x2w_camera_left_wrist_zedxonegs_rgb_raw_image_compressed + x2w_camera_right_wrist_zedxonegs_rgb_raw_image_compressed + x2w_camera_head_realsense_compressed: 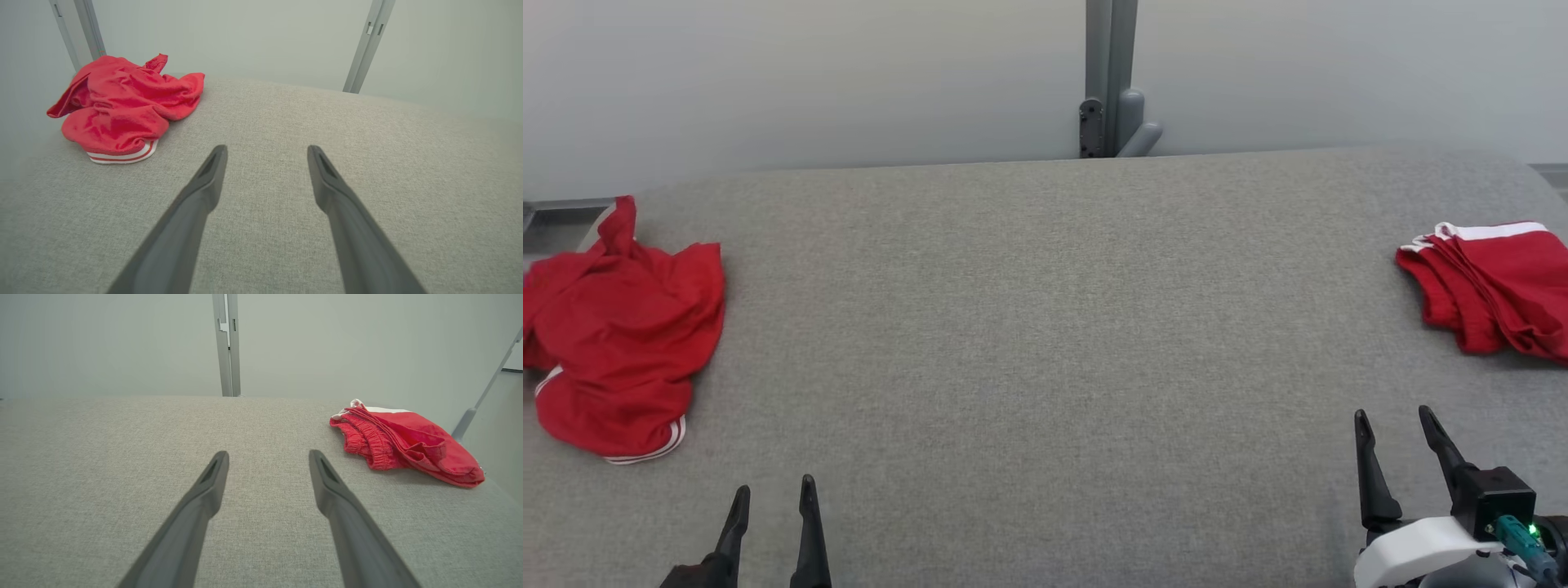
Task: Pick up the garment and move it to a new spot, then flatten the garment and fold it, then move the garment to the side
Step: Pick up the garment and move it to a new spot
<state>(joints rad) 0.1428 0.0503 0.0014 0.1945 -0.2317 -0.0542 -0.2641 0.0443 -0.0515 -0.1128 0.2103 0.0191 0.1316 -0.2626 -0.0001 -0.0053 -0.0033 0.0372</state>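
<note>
Standing wide apart, the fingers of the left gripper (774, 483) are seen at the lower left of the head view, pointing up the frame, with bare grey fabric between them. The jaws of the right gripper (1392, 411), at the lower right, are likewise spread and empty. A white wrist housing (1421, 549) and a small green light (1534, 532) are seen just behind them. Both grippers are held over the grey padded surface (1045, 327), which spans the frame from edge to edge.

A crumpled red garment (621, 327) is found at the far left of the head view, well apart from the left gripper. It is bunched in loose folds, with a white-striped hem turned out along its lower edge. In the left wrist view it lies at the upper left, beyond the finger on that side.

A folded red garment (1494, 286) is laid at the far right edge, above the right gripper and apart from it, with a white band along its top.

A grey post (1109, 82) is seen at the top centre, against a pale wall (809, 82).
</note>
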